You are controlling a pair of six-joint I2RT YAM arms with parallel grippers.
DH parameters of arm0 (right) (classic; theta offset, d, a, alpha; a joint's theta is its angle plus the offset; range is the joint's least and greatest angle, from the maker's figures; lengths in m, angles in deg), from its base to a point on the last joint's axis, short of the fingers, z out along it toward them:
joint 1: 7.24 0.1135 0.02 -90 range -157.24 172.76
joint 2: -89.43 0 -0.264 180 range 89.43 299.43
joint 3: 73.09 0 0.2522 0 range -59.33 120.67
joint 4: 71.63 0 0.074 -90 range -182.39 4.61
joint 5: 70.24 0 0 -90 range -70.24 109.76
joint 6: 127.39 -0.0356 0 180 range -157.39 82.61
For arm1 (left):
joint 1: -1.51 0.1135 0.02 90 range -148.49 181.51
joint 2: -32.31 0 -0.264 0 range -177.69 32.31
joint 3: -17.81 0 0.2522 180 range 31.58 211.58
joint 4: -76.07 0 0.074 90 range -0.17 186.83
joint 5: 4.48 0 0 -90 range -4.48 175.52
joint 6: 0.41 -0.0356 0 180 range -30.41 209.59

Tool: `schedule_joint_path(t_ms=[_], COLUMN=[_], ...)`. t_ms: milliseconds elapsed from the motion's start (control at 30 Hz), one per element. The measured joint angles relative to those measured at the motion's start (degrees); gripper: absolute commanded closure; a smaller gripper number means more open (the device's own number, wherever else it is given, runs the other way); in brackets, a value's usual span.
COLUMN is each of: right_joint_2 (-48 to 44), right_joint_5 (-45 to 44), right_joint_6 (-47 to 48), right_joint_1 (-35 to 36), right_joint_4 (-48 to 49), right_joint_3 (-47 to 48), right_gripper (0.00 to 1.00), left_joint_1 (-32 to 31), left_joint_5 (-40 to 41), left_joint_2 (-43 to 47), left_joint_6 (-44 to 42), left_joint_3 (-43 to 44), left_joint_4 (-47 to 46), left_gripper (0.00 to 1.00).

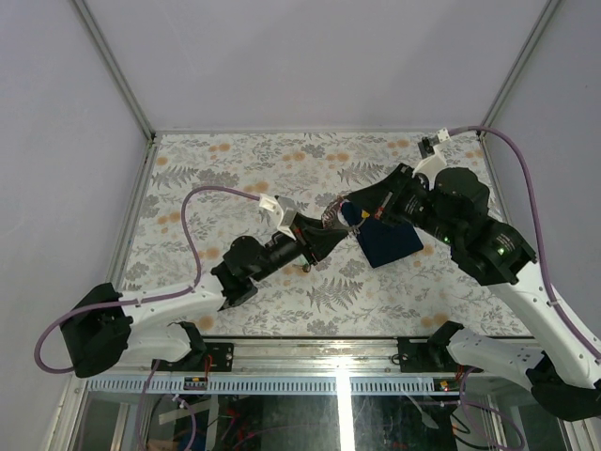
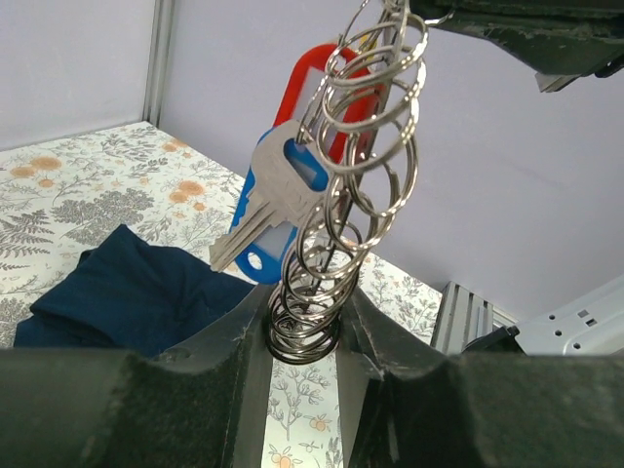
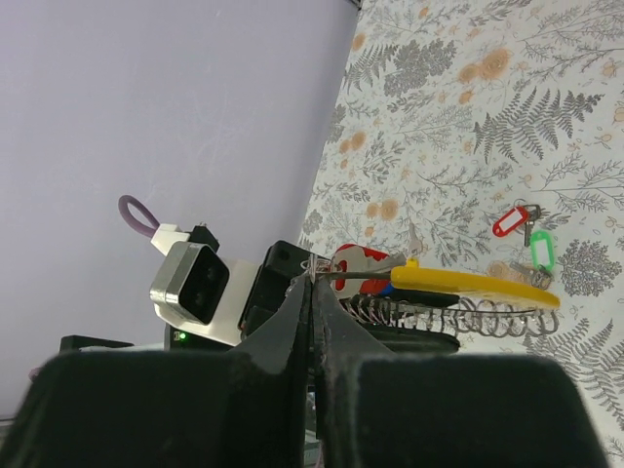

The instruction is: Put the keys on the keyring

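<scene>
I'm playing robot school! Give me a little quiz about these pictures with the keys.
1. True or false: the right gripper is pinching the keyring.
2. Two loose keys lie on the table. Their tags are: A) red and green, B) white and black, C) both orange.
3. Fill in: one end of the keyring sits between the ____ gripper's fingers.
Key: 1 true; 2 A; 3 left gripper.
</scene>
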Motion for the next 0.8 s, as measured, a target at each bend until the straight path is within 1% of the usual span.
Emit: schedule_joint_path(t_ms=[133,200,267,600,700,800], right_joint_2=[-1.09,-1.62,-1.92,-4.31,-5.20,-5.75], right_joint_5=[-1.38,-2.21,-2.62,-5.73,-5.70,-5.68], right_joint_6=[0.42,0.87,1.55,6.38,7.85,9.51], right_joint_1=[-0.02,0.00,0.00,-0.02,-0.02,-0.02], right_joint_4=[-0.68,-1.01,-1.40,-2.08,-2.05,-2.01], right_joint_3=[0.00,0.00,0.00,0.00,-0.02,0.00], right_gripper=[0.99,0.92,0.87,0.85,0.80,0.72], left_joint_1=[0.00,0.00,0.00,0.00,0.00,0.00], left_joint_5=[0.02,0.02,0.00,0.00,0.07,0.39], left_joint_2=[2.23,3.72,5.27,9.86,10.43,11.15], left_joint_6=[-1.07,-1.81,-2.84,-8.72,-10.14,-10.95], left_joint_3=[0.00,0.00,0.07,0.09,-0.07,-2.38], left_joint_4=[2.86,4.74,6.84,20.20,20.70,16.85], left_gripper=[1.00,1.00,1.00,1.00,1.00,1.00])
